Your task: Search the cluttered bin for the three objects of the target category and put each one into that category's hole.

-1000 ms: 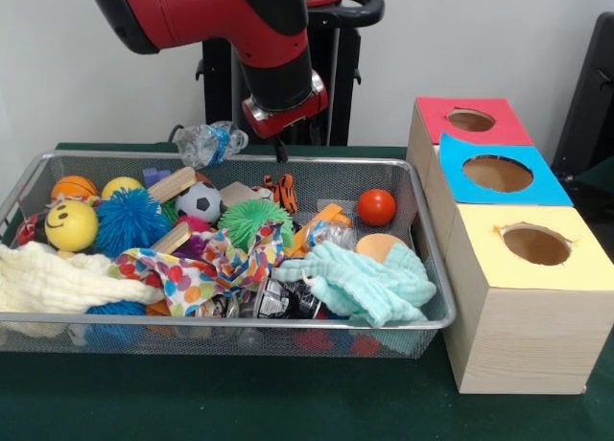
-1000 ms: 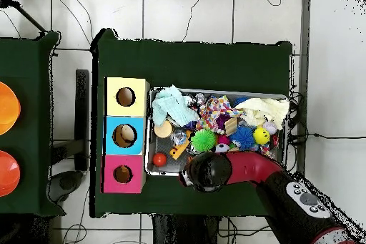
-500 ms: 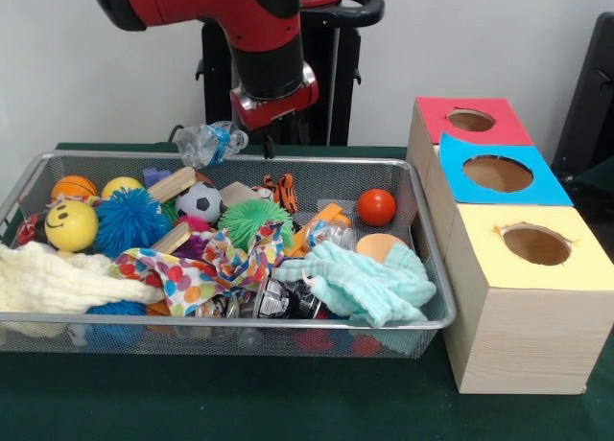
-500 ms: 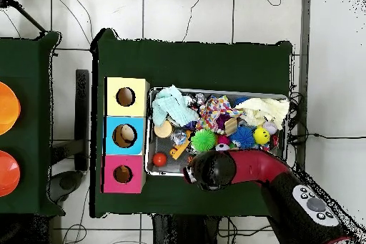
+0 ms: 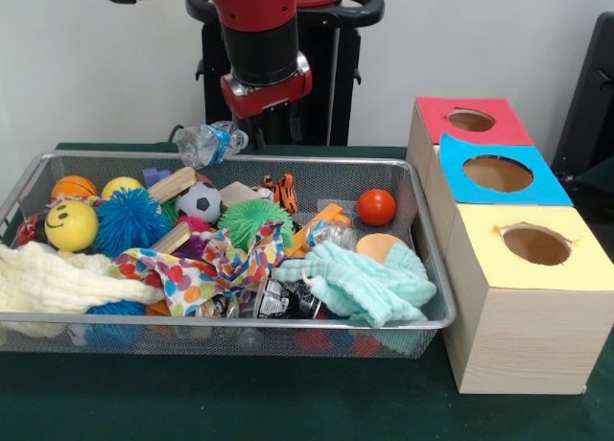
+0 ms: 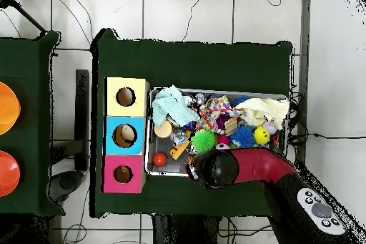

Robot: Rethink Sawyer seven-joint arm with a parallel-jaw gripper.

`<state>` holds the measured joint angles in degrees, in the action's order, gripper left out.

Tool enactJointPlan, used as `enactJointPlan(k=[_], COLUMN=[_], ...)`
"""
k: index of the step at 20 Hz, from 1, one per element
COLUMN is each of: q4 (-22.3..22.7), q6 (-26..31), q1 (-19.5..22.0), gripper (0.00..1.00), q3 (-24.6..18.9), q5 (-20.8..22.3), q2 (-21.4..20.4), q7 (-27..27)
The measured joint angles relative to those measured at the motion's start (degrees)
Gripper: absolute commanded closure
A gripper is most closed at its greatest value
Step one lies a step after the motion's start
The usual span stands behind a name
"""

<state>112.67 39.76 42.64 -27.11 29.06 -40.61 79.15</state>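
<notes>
— Biggest risk from here?

— Picking the wrong thing. Grey wire-mesh bin packed tight: multicoloured patterned cloth draped over the middle, mint-green knitted cloth bunched at the end nearest the boxes, cream cloth at the opposite end. Likely to drag a cloth up along with any buried piece, or tip neighbours over the rim.

— Anything else?

— Crushed clear plastic bottle perched on the far rim, just below the red and black arm. Could be knocked onto the green-covered counter by a careless descent. Round things apt to roll out of a shallow pinch: shiny red ball alone near the box end, small soccer ball, green spiky ball, blue spiky ball, yellow smiley ball.

— Jaws?

— Raised above the bin's far edge, lost against the dark pedestal; open. Nothing seen held.

— Target objects?

— Category not evident; balls, cloths and the bottle all in or on the bin.

— And the holes?

— Three wooden boxes in a row beside the bin: red-topped box farthest, blue-topped box in the middle, yellow-topped box nearest. From the front, only brown interiors. From above, blue one paler inside; contents or bare floor, hard to say.
</notes>
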Motion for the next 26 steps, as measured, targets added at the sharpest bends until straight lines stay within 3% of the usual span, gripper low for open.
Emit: enactJointPlan(k=[26], q4=[0.01], q6=[0.00], q1=[0.31], gripper=[0.00], q3=[0.00], q5=[-0.41], q2=[-0.91], q7=[0.00])
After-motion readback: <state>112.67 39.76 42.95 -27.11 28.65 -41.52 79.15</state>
